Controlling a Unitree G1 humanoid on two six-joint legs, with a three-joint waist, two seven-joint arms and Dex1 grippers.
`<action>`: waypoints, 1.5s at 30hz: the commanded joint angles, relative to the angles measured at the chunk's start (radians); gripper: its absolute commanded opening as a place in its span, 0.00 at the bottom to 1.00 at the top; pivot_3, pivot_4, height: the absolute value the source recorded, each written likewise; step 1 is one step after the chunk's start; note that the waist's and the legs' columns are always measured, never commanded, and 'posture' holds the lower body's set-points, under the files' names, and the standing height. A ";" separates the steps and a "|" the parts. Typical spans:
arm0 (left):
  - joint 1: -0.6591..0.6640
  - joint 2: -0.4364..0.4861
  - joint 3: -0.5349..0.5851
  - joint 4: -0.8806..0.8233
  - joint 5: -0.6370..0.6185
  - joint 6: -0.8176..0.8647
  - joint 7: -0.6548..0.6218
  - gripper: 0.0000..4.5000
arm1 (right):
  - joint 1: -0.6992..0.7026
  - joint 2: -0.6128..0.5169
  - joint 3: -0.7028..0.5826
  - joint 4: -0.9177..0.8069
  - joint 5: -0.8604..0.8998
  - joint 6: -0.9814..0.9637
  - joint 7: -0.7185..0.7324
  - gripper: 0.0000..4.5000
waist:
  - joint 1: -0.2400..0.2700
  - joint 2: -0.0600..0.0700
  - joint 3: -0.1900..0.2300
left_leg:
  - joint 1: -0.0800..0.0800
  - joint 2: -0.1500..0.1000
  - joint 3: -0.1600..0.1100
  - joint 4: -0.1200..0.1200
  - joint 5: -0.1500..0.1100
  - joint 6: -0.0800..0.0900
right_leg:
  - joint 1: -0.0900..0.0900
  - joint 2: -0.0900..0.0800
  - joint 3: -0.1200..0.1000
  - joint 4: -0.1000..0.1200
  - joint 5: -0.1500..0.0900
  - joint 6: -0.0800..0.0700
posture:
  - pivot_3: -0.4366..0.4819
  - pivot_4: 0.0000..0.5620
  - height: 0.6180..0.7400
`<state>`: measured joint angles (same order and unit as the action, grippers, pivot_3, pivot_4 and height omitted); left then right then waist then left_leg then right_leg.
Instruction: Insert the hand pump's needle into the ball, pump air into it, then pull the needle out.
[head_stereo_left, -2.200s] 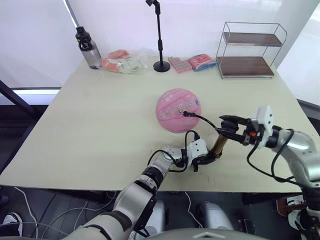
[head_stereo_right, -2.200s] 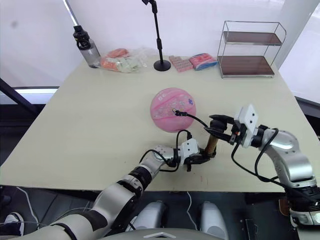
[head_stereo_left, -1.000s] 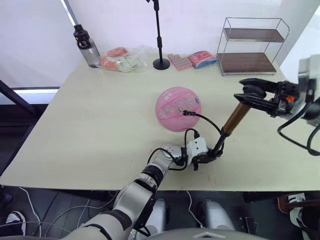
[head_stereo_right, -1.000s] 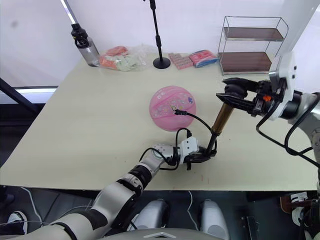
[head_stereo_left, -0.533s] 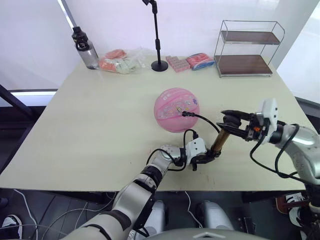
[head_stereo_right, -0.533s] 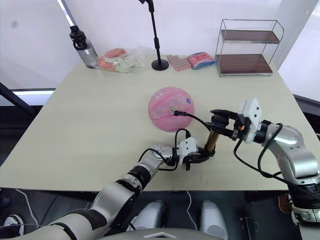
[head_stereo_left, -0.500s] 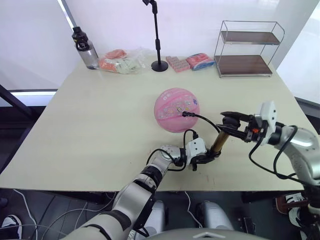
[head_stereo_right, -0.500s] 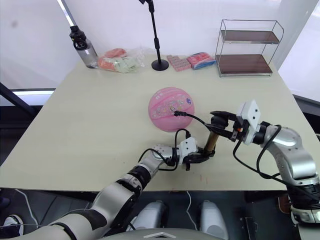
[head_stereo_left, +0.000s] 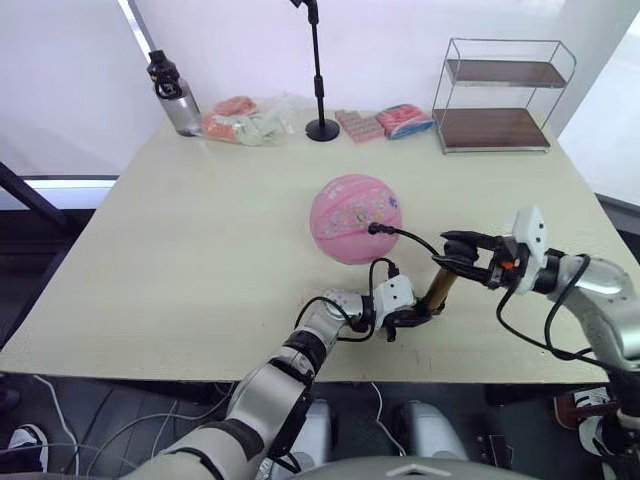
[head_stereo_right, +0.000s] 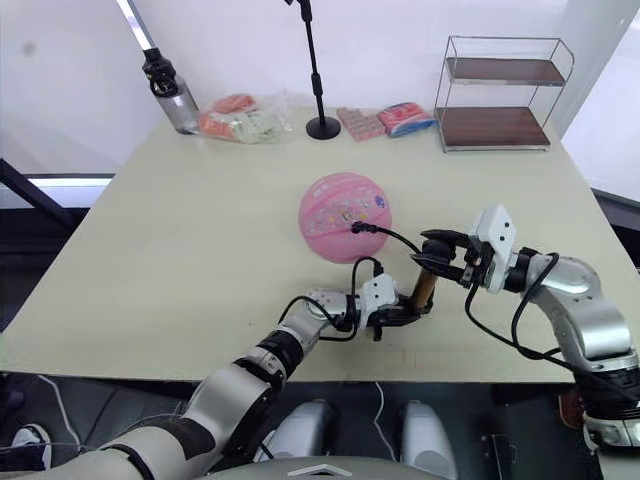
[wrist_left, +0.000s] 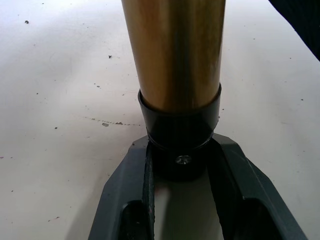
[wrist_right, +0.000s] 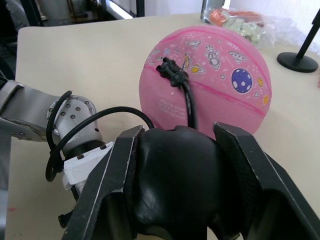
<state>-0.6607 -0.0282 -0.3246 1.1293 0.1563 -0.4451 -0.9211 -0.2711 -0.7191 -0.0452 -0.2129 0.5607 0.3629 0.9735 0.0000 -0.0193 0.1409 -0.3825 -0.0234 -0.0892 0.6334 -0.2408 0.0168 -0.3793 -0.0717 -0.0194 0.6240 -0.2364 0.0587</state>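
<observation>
The pink ball (head_stereo_left: 355, 218) rests in the middle of the table. A black hose (head_stereo_left: 408, 240) runs from the hand pump to a black fitting (wrist_right: 167, 67) seated on the ball; the needle itself is hidden inside. The hand pump's gold cylinder (head_stereo_left: 438, 290) stands tilted near the table's front edge. My left gripper (wrist_left: 182, 165) is shut on the pump's black bottom cap (wrist_left: 181, 137), holding it against the table. My right gripper (head_stereo_left: 455, 250) is shut on the black handle (wrist_right: 175, 185) at the pump's top, pressed low over the cylinder.
Along the back edge stand a water bottle (head_stereo_left: 175, 95), a bag of packets (head_stereo_left: 245, 120), a black stand (head_stereo_left: 320, 70), more packets (head_stereo_left: 385, 122) and a wire shelf (head_stereo_left: 500, 95). The table's front edge (head_stereo_left: 430, 378) runs just below the pump.
A second ago my right gripper held the handle low over the cylinder. It has since barely moved. The left gripper and ball stayed put.
</observation>
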 joint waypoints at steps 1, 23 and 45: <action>0.074 0.056 -0.041 0.120 0.073 0.084 0.000 0.23 | -0.073 -0.062 -0.134 -0.088 0.106 0.070 -0.003 0.37 | 0.002 0.001 0.002 | 0.000 0.000 0.000 0.000 0.000 0.000 | 0.000 0.000 0.000 0.000 0.000 0.000 | 0.48 0.27 1.00; 0.075 0.056 -0.042 0.119 0.072 0.085 -0.002 0.23 | -0.106 -0.154 -0.151 -0.191 0.215 0.261 -0.082 0.37 | 0.004 -0.001 0.006 | 0.000 0.001 0.000 0.000 0.000 0.000 | 0.000 0.001 -0.001 0.000 0.000 0.000 | 0.48 0.27 1.00; 0.084 0.052 -0.045 0.116 0.073 0.087 0.007 0.23 | 0.122 0.105 0.070 0.060 -0.121 -0.080 -0.063 0.37 | -0.012 -0.009 -0.009 | 0.003 0.003 0.000 -0.001 -0.001 -0.001 | 0.001 0.001 0.000 0.000 0.000 0.000 | 0.48 0.27 1.00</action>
<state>-0.6465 -0.0134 -0.3266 1.1228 0.1576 -0.4418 -0.9123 -0.1767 -0.6028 0.0033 -0.1900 0.4618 0.2437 0.9023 -0.0122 -0.0281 0.1316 -0.3792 -0.0207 -0.0891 0.6328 -0.2413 0.0158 -0.3782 -0.0705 -0.0194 0.6239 -0.2366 0.0585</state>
